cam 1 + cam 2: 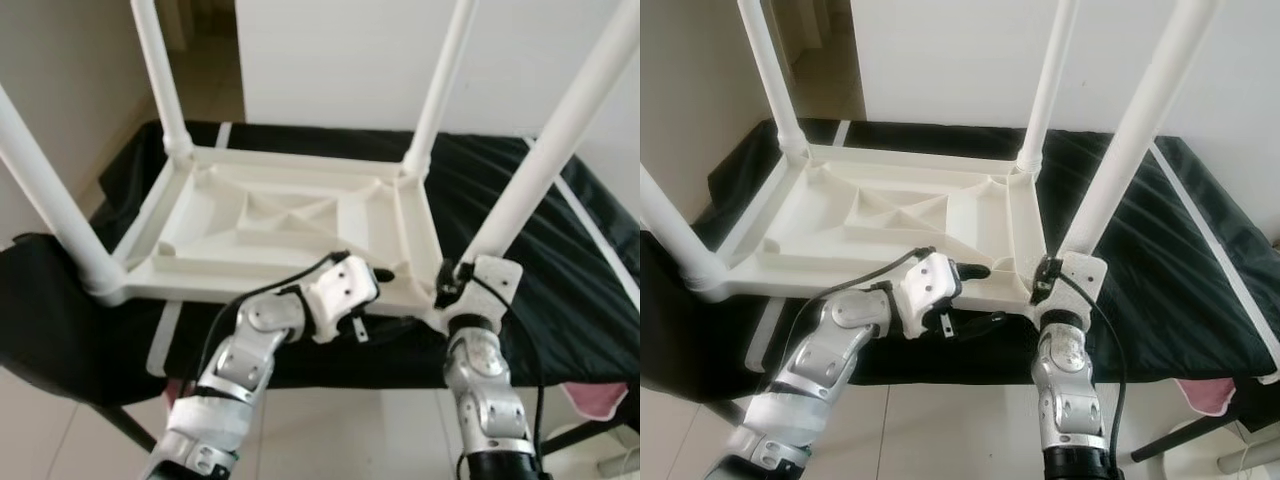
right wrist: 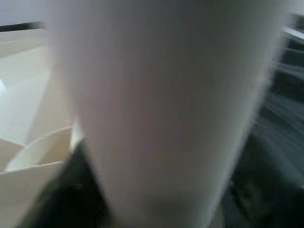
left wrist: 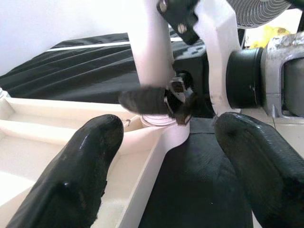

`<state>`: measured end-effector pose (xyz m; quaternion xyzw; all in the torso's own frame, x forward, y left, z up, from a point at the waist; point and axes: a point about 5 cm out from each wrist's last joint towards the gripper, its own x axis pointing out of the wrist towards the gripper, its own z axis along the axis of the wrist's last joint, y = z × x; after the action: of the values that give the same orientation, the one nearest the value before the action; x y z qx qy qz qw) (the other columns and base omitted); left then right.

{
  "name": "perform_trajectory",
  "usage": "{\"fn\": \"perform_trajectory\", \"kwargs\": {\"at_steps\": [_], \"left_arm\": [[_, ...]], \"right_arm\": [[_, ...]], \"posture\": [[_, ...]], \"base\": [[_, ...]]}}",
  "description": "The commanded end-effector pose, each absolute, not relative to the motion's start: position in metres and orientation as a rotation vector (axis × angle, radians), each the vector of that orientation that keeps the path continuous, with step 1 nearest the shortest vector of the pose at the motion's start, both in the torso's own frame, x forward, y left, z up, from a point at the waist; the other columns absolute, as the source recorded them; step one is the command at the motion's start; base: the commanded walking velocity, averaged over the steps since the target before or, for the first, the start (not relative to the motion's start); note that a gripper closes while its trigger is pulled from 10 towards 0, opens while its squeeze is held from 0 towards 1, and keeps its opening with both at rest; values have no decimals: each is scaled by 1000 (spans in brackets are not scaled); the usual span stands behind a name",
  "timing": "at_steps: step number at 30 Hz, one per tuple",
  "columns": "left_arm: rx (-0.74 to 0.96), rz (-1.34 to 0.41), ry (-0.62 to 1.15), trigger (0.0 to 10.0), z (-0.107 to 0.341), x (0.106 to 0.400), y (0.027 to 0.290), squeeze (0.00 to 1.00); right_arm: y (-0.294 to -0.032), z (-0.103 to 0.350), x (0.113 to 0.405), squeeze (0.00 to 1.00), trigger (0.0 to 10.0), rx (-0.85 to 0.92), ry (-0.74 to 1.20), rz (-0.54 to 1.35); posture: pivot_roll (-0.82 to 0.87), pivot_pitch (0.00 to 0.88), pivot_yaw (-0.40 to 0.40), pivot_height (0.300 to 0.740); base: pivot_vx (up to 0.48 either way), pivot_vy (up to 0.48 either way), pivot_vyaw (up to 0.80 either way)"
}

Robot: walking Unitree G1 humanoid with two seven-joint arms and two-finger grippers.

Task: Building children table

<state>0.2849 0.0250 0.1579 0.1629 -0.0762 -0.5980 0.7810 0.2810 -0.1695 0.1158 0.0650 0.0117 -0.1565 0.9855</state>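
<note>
A white children's table (image 1: pixel 200 282) lies upside down on a black cloth, its four legs pointing up. At the near right corner my right gripper (image 1: pixel 447 283) is shut on the base of the near right leg (image 1: pixel 545 150). In the right wrist view that leg (image 2: pixel 166 109) is a close white blur. My left gripper (image 1: pixel 385 298) is at the near rim just left of that corner and stands open. In the left wrist view its fingers (image 3: pixel 90 156) straddle the rim, one over the tabletop's ribbed inside, one over the cloth.
The black cloth (image 1: pixel 560 290) covers a low stand whose front edge is right before me. The other legs rise at near left (image 1: pixel 50 200), far left (image 1: pixel 160 75) and far right (image 1: pixel 440 80). A white wall (image 1: pixel 350 50) stands behind. A pink thing (image 1: pixel 600 398) hangs from under the cloth's edge, lower right.
</note>
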Motion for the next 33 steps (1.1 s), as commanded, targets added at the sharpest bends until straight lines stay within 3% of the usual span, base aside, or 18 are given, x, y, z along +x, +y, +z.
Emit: {"fn": "perform_trajectory", "kwargs": {"at_steps": [1,10,11,24,32,33], "left_arm": [[341,-1112,-189,10000,156,291,26,0],[330,-1032,-173,10000,153,294,37,0],[340,-1034,-175,10000,153,294,38,0],[318,-1160,-131,10000,149,288,38,0],[316,-1207,-93,10000,144,283,35,0],[305,-1206,-84,10000,143,282,33,0]], "right_arm": [[-173,113,279,1000,10000,155,35,-313],[-175,123,275,1000,10000,127,-31,-153],[-179,124,274,0,10000,115,-37,-107],[-203,133,287,0,10000,-2,-79,278],[-201,130,296,0,9725,-42,-32,470],[-201,127,297,0,2392,-54,-13,488]], "posture": [[-23,0,-48,740],[-27,6,-58,740],[-25,7,-60,740],[5,5,-64,740],[21,0,-68,740],[21,0,-68,740]], "base": [[0,0,0],[0,0,0],[0,0,0],[0,0,0],[0,0,0],[0,0,0]]}}
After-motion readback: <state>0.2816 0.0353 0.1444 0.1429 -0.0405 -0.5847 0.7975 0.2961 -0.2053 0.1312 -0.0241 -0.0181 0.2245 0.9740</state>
